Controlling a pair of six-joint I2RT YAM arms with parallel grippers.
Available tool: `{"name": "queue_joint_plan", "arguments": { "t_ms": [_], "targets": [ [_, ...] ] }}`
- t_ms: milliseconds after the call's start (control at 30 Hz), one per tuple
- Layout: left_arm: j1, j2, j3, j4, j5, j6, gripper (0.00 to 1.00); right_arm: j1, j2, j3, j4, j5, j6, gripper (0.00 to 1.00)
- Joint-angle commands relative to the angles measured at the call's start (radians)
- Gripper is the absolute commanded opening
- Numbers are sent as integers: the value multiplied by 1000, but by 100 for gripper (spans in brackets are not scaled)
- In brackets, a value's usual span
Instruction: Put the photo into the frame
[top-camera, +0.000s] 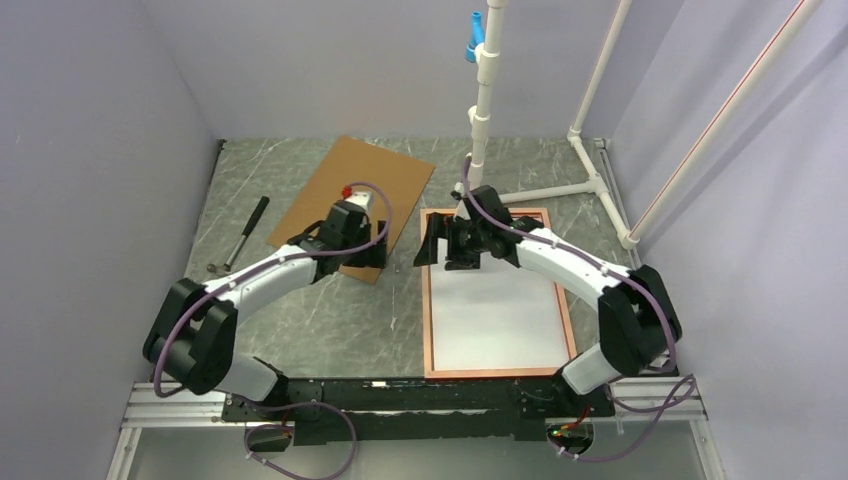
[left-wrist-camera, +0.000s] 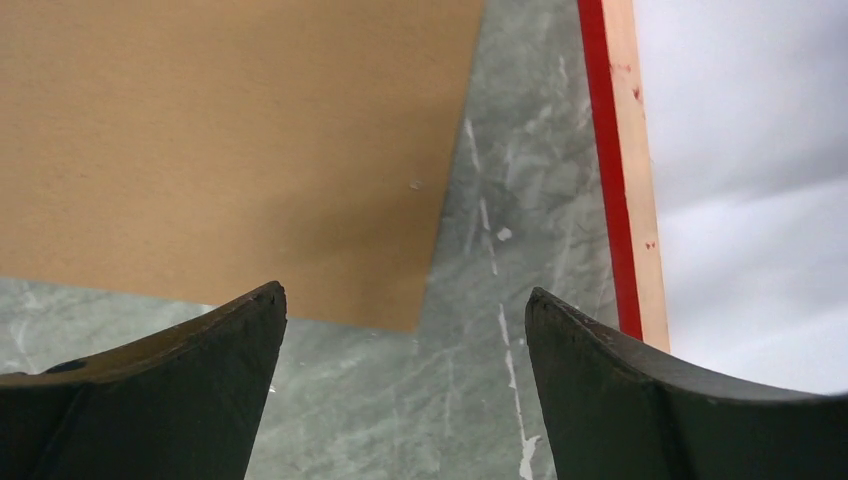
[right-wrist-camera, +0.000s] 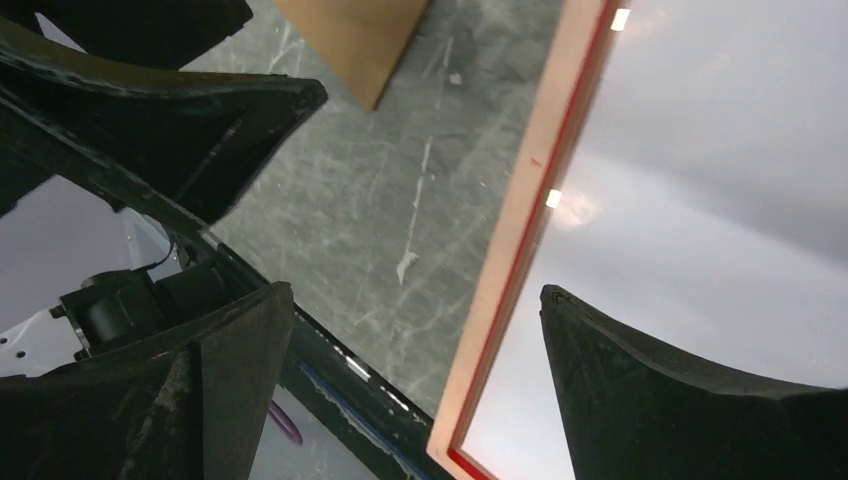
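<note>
Two sets of jaws: released, nothing grasped.
Black-handled hammer: far left on grey marble table.
Plain brown backing board: flat, partly under left arm.
Left gripper: spread above near right corner of board.
Right gripper: spread astride left edge of thin rectangular frame, red front, copper back.
White-backed paper photo: face down inside frame.

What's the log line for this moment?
photo: in frame, white back up | board: left of frame, apart | left end effector: open | right end effector: open
</note>
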Motion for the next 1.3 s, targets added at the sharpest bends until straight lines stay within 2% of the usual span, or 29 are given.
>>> {"name": "queue_joint_plan", "arguments": {
  "t_ms": [0,267,433,533,600,733,900,1100,1267],
  "targets": [
    [139,-109,-81,164,231,49,92,52,88,96,104,-12,21,96],
    [468,-162,-137,344,576,-25,92,123,298,264,125,-17,37,96],
    [720,-107,-162,497,804,-184,92,144,407,352,132,-20,60,96],
    [858,-45,-179,601,855,-296,95,152,467,395,122,-11,74,96],
    [912,-3,-150,553,833,-323,99,155,498,421,110,0,80,96],
    [921,62,39,207,568,-177,99,158,554,482,62,25,78,97],
    [918,175,251,-70,326,-77,99,159,604,516,23,54,76,97],
    [916,336,397,-185,252,-49,98,158,641,531,4,64,82,97],
    [910,422,440,-186,314,-43,96,158,651,536,2,68,92,97]
  ]
}}
